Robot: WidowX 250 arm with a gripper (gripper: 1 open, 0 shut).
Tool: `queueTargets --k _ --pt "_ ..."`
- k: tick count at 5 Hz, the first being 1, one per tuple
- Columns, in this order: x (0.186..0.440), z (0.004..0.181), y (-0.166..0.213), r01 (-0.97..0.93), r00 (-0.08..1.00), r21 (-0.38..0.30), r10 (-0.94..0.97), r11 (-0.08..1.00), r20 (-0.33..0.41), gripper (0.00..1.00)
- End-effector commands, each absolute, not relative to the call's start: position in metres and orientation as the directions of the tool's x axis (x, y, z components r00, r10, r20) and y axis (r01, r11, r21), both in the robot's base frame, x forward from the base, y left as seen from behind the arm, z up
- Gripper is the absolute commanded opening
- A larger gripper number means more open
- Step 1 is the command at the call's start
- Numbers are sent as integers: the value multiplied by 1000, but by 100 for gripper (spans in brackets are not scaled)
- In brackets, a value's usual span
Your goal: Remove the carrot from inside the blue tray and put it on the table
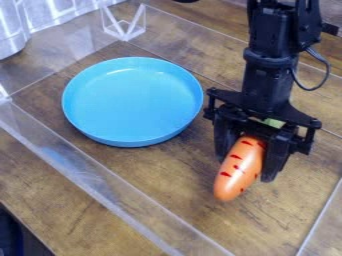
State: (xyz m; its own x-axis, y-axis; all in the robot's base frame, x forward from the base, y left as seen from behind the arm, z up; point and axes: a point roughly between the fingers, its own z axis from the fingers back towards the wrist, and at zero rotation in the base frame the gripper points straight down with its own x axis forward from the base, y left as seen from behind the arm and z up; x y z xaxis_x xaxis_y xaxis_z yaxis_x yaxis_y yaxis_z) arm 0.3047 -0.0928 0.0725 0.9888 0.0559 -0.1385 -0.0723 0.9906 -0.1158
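The table (80, 215) is a dark brown wood-plank surface with visible grain, bordered by low clear walls (134, 205) that reflect light along their edges. The blue tray (131, 100) rests on it at centre left, with nothing inside. At the far left, a clear angular object (127, 20) and a grey item (11, 30) are cut off by the frame edge and cannot be identified. The arm's upper section is cut off at the top. The gripper (257, 145) points down, right of the tray, jaws closed on the upper end of the carrot (238, 170). The carrot hangs outside the tray, above the table; part of its green top shows behind the gripper's crossbar. Contact with the table cannot be determined.
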Motion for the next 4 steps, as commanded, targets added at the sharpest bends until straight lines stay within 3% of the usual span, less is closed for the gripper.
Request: queueTargets --k 1,3,4 --pt "312 83 -93 -63 995 -138 52 988 -83 0" --pt "314 67 -96 -51 994 -149 36 988 -100 0" --pt "316 58 -95 -49 994 -168 32 985 -105 100"
